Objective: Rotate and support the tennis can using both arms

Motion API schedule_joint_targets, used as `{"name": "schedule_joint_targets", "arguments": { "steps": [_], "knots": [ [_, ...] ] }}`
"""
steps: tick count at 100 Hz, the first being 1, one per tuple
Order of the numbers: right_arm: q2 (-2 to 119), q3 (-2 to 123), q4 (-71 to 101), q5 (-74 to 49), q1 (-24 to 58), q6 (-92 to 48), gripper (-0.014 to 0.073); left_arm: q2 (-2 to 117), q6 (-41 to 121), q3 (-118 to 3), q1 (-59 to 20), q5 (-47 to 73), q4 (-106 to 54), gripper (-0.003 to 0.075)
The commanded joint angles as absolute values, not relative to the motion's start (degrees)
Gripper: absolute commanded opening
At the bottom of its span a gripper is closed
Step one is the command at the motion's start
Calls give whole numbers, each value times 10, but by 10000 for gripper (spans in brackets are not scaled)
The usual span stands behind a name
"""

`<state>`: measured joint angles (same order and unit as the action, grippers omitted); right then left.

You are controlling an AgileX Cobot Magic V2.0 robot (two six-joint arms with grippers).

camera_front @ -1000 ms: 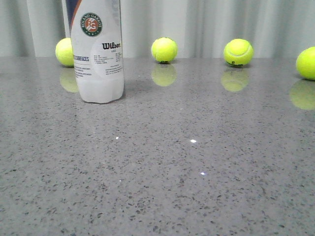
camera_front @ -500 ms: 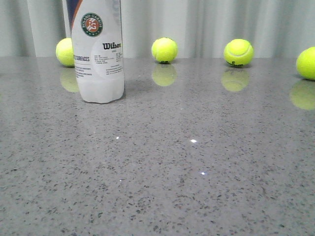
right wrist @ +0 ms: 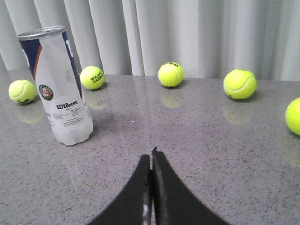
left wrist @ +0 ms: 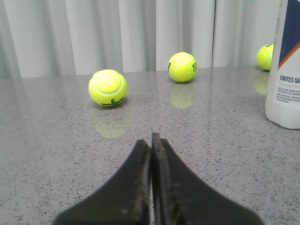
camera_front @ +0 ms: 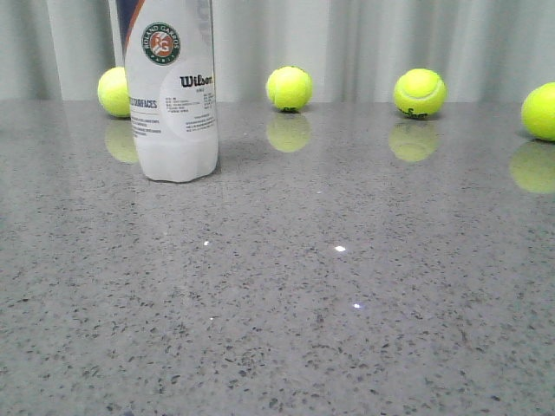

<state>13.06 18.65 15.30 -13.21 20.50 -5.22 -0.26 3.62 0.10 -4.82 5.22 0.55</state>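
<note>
Front view: we see the tennis can (camera_front: 171, 91) standing upright at the left of the grey table (camera_front: 347, 303), with four tennis balls (camera_front: 289, 87) along the back by the curtain (camera_front: 390, 43); no gripper appears.

Left wrist view: we find the left gripper (left wrist: 151, 140) clenched on nothing, fingers pressed together, the can apart from it.

Right wrist view: the right gripper (right wrist: 151, 157) is likewise clenched and empty, well apart from the upright can.

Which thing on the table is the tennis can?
Look at the grey speckled table before the white curtain. The tennis can stands upright at its left. Unlike the round yellow-green balls, it is a tall white tube with a round logo.
</note>
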Motion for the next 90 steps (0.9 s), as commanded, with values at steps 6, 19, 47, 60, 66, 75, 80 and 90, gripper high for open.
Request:
{"name": "schedule_joint_targets", "arguments": {
  "steps": [6,19,47,60,66,75,80,90],
  "knots": [
    [136,162,97,7,173,-55,-60,-21,31,26,-48,5,0,-18],
    [135,112,42,93,111,-27,-60,-21,31,26,-48,5,0,-18],
    [65,23,-54,91,-8,54,-60,-21,31,26,-48,5,0,-18],
    [30,-8,-62,91,-30,57,-60,-21,31,26,-48,5,0,-18],
    [10,-17,-63,80,-30,57,-60,-21,31,26,-48,5,0,-18],
    [-17,-17,-63,35,-30,57,-60,-21,31,26,-48,5,0,-18],
    [-15,-17,-64,28,-30,57,-60,-21,31,26,-48,5,0,-18],
    [-16,-17,-64,17,-30,57,-60,-21,31,26,-48,5,0,-18]
  ]
}}
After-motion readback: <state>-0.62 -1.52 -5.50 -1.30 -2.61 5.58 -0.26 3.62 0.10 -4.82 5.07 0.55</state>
